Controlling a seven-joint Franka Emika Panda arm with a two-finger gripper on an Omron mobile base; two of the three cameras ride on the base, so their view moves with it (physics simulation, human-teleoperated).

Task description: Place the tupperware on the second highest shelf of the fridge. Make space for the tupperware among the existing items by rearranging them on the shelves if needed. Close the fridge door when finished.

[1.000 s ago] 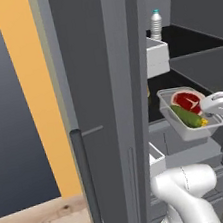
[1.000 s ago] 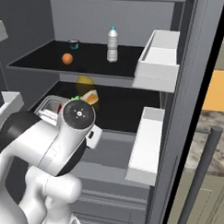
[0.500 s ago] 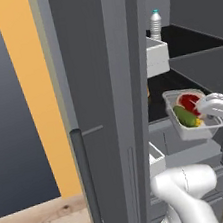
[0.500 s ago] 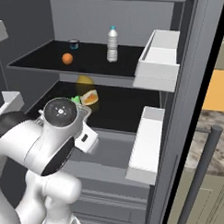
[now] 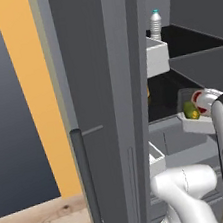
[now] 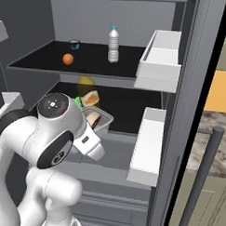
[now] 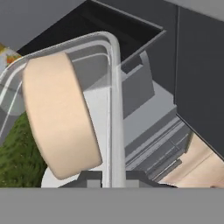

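Dark fingers [image 7: 111,180] seem to pinch the rim of the small translucent grey rectangular tupperware [image 7: 87,100], though their tips are mostly hidden, so the grip is likely rather than certain. Inside the tub lie a round meat slice [image 7: 59,113] and a green cucumber [image 7: 17,148]. The tupperware [image 6: 97,119] hangs at the front edge of the lower black shelf [image 6: 133,106] in the open dark grey fridge [image 5: 104,84]. Above, on the upper black shelf board [image 6: 47,61], stand a clear plastic bottle with blue cap [image 6: 113,44] and an orange piece [image 6: 67,59].

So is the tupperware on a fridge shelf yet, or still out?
Still out: the tupperware hangs at the lower shelf's front edge, carried at the arm's end, above the drawers.
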